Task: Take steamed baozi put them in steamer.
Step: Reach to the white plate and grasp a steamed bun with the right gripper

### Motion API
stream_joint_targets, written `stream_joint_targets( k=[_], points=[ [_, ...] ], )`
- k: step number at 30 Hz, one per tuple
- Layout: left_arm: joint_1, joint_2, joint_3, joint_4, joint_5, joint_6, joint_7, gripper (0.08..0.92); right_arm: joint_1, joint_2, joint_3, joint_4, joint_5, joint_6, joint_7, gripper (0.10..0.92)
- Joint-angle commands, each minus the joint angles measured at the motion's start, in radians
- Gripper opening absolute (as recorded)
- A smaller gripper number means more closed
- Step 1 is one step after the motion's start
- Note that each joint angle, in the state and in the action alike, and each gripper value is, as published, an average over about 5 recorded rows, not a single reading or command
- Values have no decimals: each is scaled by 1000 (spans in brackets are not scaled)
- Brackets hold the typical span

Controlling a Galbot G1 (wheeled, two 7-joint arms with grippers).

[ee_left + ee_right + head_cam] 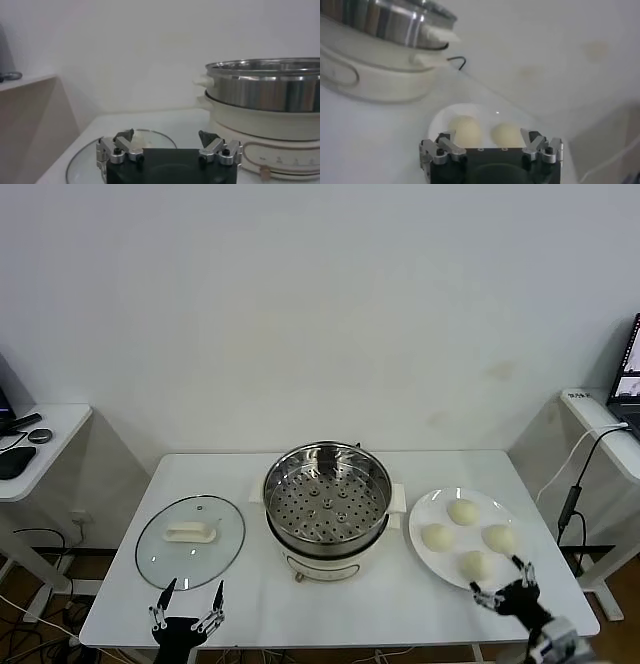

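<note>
We see four smooth, pale, domed baozi (462, 511) on a flat white plate (427, 513), beside the shiny steel steamer (327, 493) with its perforated tray, mid-tabletop (330, 609). Our right pincer (503, 584) gapes wide, empty, at the plate's near edge; our left pincer (190, 604), equally wide, holds nothing near the glass lid (190, 540).

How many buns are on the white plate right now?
4, all on the plate right of the steamer: one at the back, one left, one right, one front. None in the steamer.
</note>
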Motion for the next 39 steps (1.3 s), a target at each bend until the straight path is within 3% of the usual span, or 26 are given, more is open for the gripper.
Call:
stream_joint_targets(
  k=[1,10,18,28,39],
  points=[
    [-15,0,-6,10,37,-15,21,823,220,-307,-12,-94,-277,-89,-225,823],
    [-13,-7,-45,11,75,-35,23,823,704,-466,-393,-371,-347,-19,-520,823],
    [-9,-15,-86,9,80,-34,25,823,1222,-357,-915,-688,-315,33,-708,823],
    [-19,-20,-112,27,126,-46,24,823,1452,-132,-1156,-971,-424,146,-768,823],
    [-18,-10,-144,24,126,-43,24,823,1453,-55,-1208,-1048,-447,131,-751,823]
  ],
)
